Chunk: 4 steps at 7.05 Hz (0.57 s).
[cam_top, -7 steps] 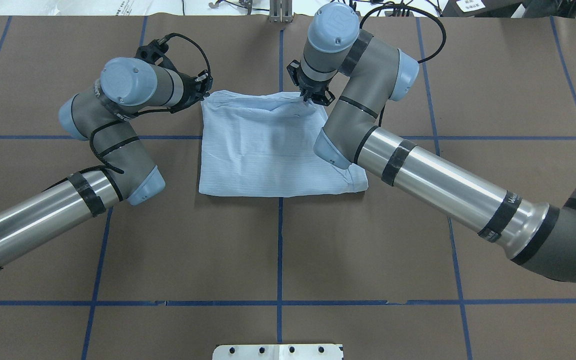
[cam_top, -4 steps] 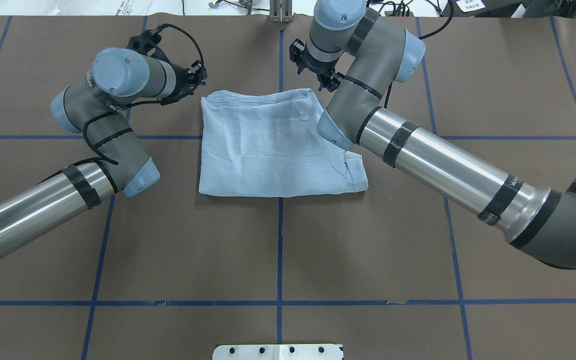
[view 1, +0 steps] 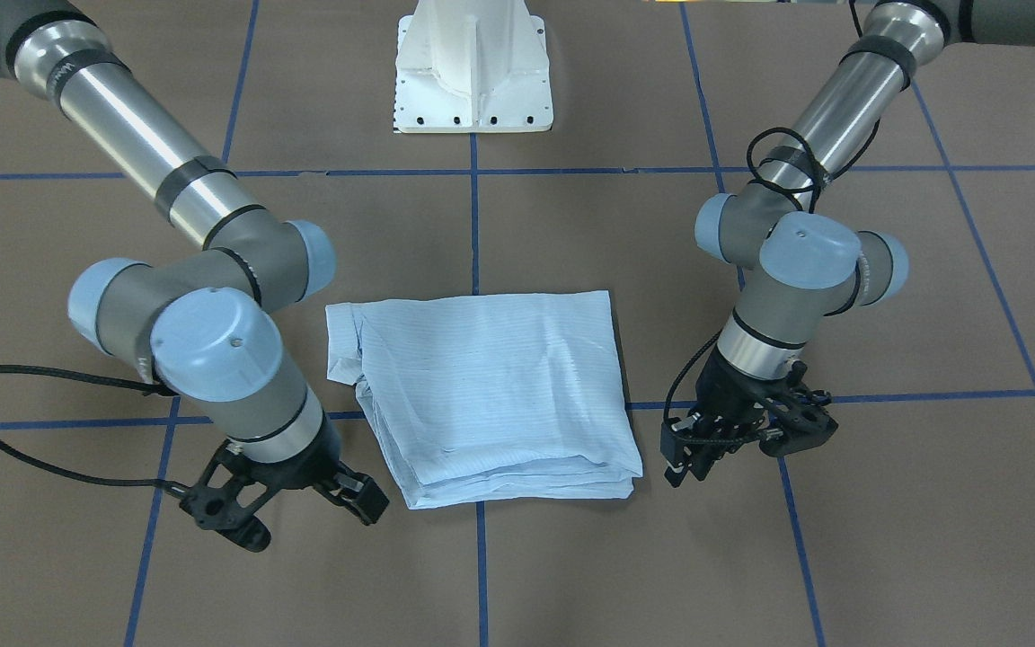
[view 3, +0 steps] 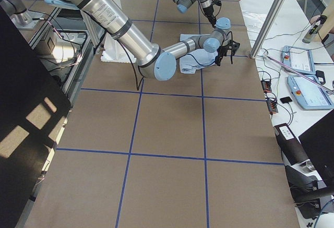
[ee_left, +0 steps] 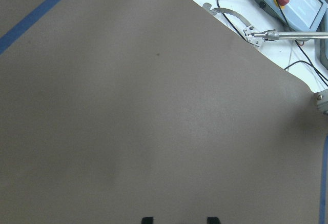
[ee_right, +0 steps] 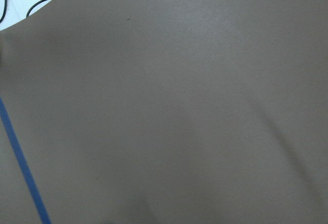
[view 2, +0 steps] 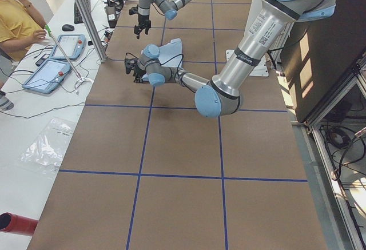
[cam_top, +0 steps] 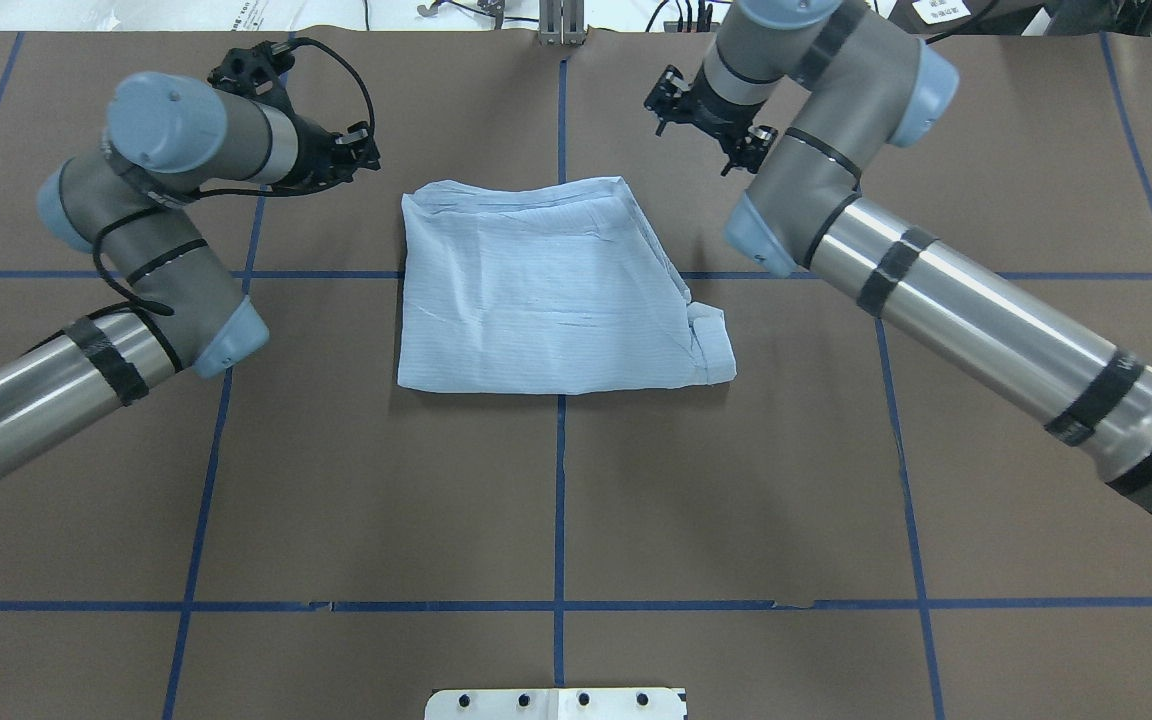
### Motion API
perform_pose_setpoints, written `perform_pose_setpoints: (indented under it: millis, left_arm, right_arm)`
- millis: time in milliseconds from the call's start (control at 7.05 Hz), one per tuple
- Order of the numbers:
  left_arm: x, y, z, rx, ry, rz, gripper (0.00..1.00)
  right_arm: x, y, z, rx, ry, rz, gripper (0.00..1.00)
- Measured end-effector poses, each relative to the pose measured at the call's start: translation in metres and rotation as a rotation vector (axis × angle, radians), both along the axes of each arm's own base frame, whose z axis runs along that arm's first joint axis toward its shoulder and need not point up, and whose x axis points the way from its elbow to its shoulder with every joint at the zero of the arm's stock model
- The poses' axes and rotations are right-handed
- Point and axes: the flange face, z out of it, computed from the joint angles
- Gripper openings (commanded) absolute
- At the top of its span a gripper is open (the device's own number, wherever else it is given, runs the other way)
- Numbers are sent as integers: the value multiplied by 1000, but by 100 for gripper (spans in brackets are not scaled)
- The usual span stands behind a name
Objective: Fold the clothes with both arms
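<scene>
The light-blue striped shirt lies folded into a rough rectangle in the middle of the brown table; it also shows in the front view. A folded part sticks out at its near right corner. My left gripper is open and empty, off the shirt's far left corner and apart from it; it shows in the front view. Its fingertips stand apart over bare table. My right gripper is open and empty, off the shirt's far right corner; it shows in the front view.
The white pedestal base stands at the robot's side of the table. Blue tape lines mark a grid on the brown cover. A metal post stands at the far edge. A bench with pendants and a seated person lies beyond.
The right gripper let go of the shirt's far right corner and moved right and away. The left gripper drew back to the left. The shirt's far edge settled flat.
</scene>
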Motion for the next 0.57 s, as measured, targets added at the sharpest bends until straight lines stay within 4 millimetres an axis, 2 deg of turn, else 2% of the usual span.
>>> perform_pose_setpoints:
  millis: [284,425,567]
  left_arm:
    - [-80,-4,35,147,-78,152,48]
    - [-126,-2,59,211,-115,217,83]
    - [-170,5,82,260,-143,266,100]
  right_arm:
    - [88,12,60,70,50,-117,100]
    - [144,16,92,119,72,-173,100]
    - [199,21,123,161,83,-216,100]
